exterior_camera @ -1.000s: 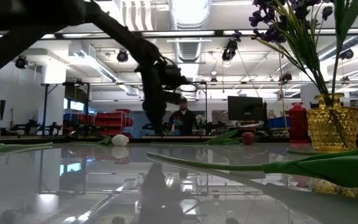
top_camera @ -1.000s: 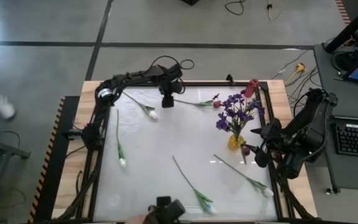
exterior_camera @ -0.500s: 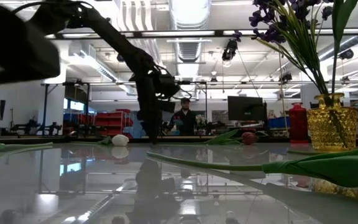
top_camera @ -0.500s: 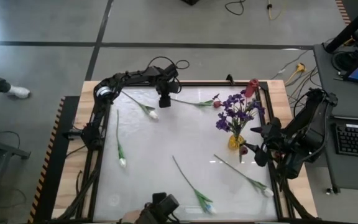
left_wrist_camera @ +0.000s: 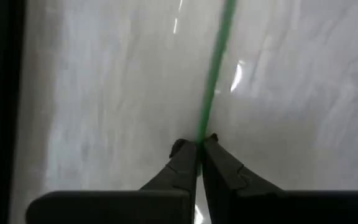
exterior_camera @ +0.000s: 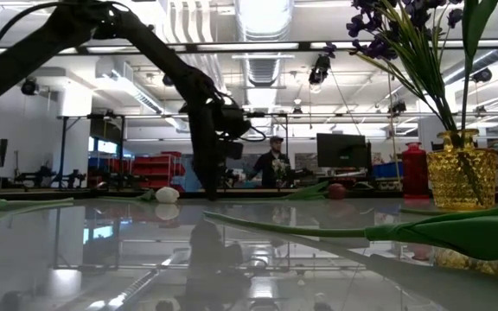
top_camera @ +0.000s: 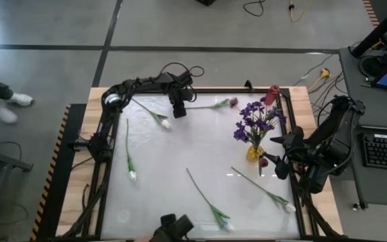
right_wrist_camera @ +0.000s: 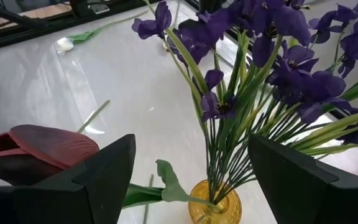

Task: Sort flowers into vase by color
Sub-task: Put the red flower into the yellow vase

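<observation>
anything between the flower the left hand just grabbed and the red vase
Nothing visible does. The left hand is shut on the dark red flower stem near the far edge, and the table between its bud and the red vase at the far right corner looks bare.

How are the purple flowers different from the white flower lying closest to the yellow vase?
The purple flowers stand upright in the yellow vase; the white flower lies flat on the table. The purple flowers are a bunch of many small open blossoms; the white flower is one closed bud on one stem. Their colours differ too: deep purple against white. Both have long thin green stems.
</observation>
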